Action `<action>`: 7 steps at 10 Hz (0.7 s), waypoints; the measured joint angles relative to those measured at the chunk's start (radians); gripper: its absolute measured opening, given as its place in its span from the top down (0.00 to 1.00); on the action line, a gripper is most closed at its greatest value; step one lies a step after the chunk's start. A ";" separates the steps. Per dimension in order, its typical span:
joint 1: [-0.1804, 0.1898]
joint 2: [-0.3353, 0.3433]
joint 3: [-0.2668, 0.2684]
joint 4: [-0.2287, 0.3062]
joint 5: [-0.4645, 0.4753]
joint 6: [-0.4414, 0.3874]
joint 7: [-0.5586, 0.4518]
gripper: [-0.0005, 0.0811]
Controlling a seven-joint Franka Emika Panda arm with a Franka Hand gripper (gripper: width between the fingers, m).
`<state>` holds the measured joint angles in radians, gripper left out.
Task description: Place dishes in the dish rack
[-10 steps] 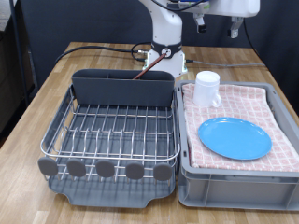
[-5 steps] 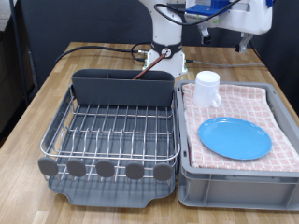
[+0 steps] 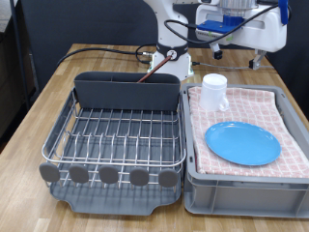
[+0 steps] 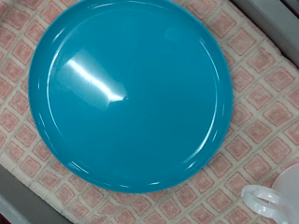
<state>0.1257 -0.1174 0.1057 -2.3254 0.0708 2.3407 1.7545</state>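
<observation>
Pincer is fully open; plate (image 4: 129,91) and mug (image 3: 213,91) lie on checked cloth (image 3: 280,118) beside rack (image 3: 118,135)

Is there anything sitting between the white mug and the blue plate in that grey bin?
Nothing but pink checked cloth. Both views show a bare strip of it between the mug and the plate.

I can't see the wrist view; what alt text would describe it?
A round light-blue plate fills most of the picture, lying flat on a pink checked cloth. Part of a white mug shows at one corner; the tool itself is out of view.
</observation>
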 joint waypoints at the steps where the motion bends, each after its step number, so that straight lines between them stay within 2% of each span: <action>1: 0.000 0.020 0.001 -0.004 0.020 0.027 -0.022 0.01; 3: 0.001 0.055 0.005 -0.012 0.041 0.075 -0.040 0.01; 5: 0.000 0.055 0.004 -0.015 0.045 0.070 -0.046 0.01; 7: 0.000 0.056 -0.001 -0.042 0.073 0.069 -0.092 0.01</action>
<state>0.1257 -0.0616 0.1044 -2.3672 0.1437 2.4096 1.6628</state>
